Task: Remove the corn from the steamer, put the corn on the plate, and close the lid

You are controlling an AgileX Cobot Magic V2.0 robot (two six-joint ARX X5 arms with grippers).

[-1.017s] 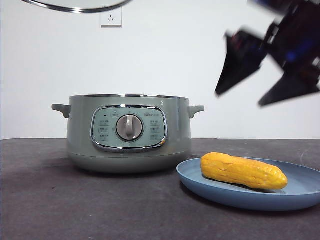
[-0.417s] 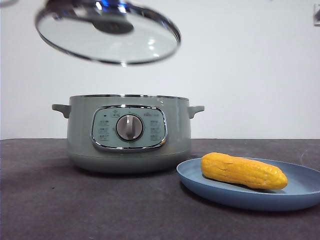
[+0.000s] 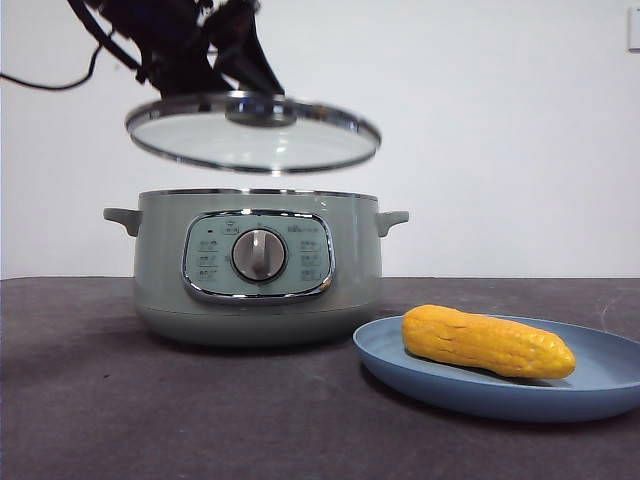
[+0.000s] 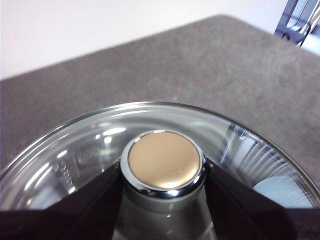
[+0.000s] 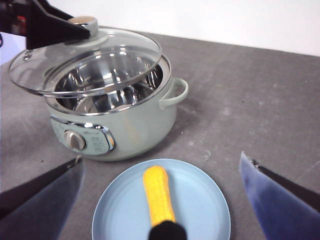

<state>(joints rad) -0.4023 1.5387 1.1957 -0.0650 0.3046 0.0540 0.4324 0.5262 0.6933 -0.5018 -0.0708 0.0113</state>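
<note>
The yellow-orange corn (image 3: 487, 342) lies on the light-blue plate (image 3: 600, 390), right of the sage-green steamer (image 3: 258, 265). My left gripper (image 3: 245, 75) is shut on the knob (image 4: 164, 160) of the glass lid (image 3: 253, 132) and holds it level a little above the open steamer. In the right wrist view the lid (image 5: 85, 60) hangs over the steamer (image 5: 117, 107), shifted slightly off its rim. My right gripper (image 5: 165, 205) is open and empty, high above the corn (image 5: 159, 195) and plate (image 5: 200, 200), out of the front view.
The dark grey table (image 3: 100, 420) spreads around the steamer and plate. A white wall stands behind. A metal frame (image 4: 300, 20) shows past the table's far corner in the left wrist view.
The lid has come down and to the right, levelling out just above the steamer. The right gripper has left the front view at the upper right.
</note>
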